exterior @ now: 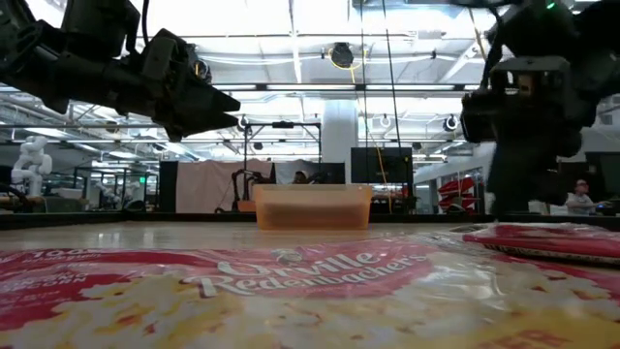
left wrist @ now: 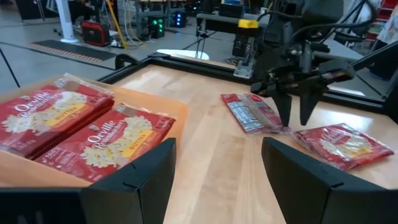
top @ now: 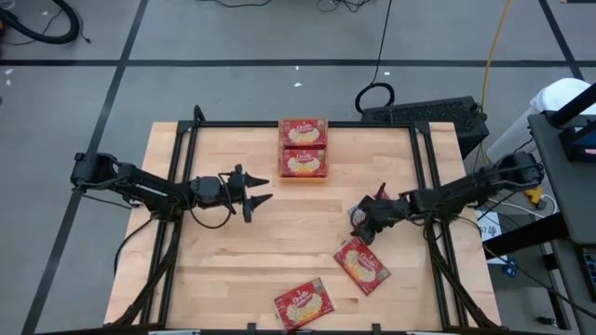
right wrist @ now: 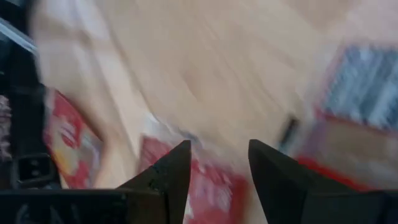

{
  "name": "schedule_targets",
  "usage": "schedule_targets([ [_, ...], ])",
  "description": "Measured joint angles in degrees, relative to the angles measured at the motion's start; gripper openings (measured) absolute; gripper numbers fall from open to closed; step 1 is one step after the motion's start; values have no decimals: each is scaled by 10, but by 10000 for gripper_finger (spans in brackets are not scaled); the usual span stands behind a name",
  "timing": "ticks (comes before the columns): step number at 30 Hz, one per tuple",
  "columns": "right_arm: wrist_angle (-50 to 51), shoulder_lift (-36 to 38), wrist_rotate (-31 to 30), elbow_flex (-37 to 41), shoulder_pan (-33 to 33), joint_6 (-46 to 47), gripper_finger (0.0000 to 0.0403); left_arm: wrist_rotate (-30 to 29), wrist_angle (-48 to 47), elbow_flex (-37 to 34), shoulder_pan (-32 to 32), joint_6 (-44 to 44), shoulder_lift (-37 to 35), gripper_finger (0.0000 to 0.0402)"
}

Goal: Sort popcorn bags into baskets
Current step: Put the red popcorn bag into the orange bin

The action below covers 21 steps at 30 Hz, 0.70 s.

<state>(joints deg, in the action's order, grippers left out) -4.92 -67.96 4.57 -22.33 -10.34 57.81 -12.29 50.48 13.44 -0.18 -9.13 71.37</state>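
The orange basket (top: 304, 175) stands at the table's far middle with two red popcorn bags (left wrist: 102, 140) lying in it side by side, picture up. Three more bags lie on the wood. One, printed back up (left wrist: 250, 113), lies at the right. A second (top: 361, 263) lies nearer the front, and a third (top: 304, 303) at the near edge. My right gripper (left wrist: 297, 119) is open, its fingers slanting down right over the back-up bag's edge. My left gripper (top: 268, 190) is open and level at the table's left middle, pointing right, nothing between its fingers.
Black rails (top: 177, 186) run along the table's left, right and far edges. Bare wood (top: 298, 233) lies between the two grippers and in front of the basket. The bag at the near edge fills the low view's foreground (exterior: 291, 291).
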Motion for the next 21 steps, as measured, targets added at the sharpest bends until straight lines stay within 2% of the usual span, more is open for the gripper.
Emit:
schedule_targets([
  [4, 110, -4, 43, -26, 4, 19, 155, 0, -2, 0, -5, 0, 0, 241],
  [7, 125, -12, 60, -24, 2, 31, 155, 0, -4, 0, -7, -1, 0, 241],
  [18, 7, -89, 57, -25, -21, 16, 155, 0, -10, 0, -7, 2, 0, 241],
  [21, -22, -120, 47, -26, -21, 7, 141, 0, -10, 0, -6, 2, 0, 241],
])
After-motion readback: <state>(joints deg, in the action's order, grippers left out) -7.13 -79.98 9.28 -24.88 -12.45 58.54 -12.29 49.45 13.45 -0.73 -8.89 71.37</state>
